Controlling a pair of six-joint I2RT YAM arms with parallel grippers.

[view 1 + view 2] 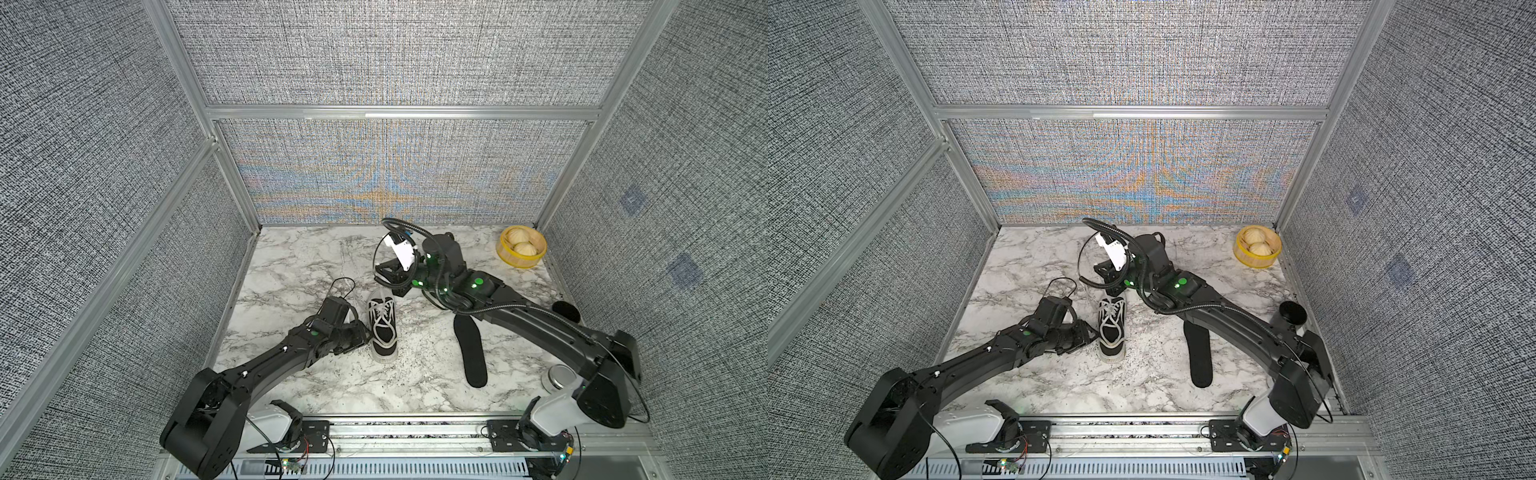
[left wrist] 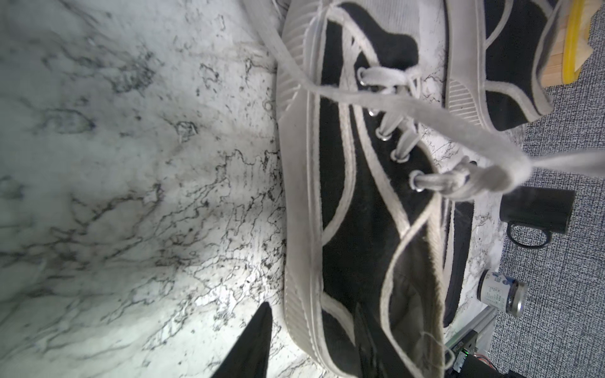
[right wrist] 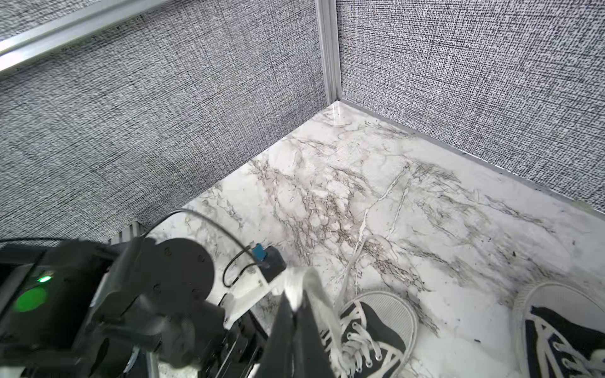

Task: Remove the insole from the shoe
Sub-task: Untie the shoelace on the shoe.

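The flat black foam insole lies on the white marble table, right of the black canvas sneaker, far end under the right arm. It looks light, thin, floppy; its free near end suits a pinch. The left gripper seems to straddle the sneaker's heel wall, jaws apart. Farther, the right gripper is clamped on a white lace. Bare marble separates sneaker and insole.

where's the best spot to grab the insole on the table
The insole lies flat, its far end under the right arm. Probably best take the near end, coming down from above and pinching across its narrow width.
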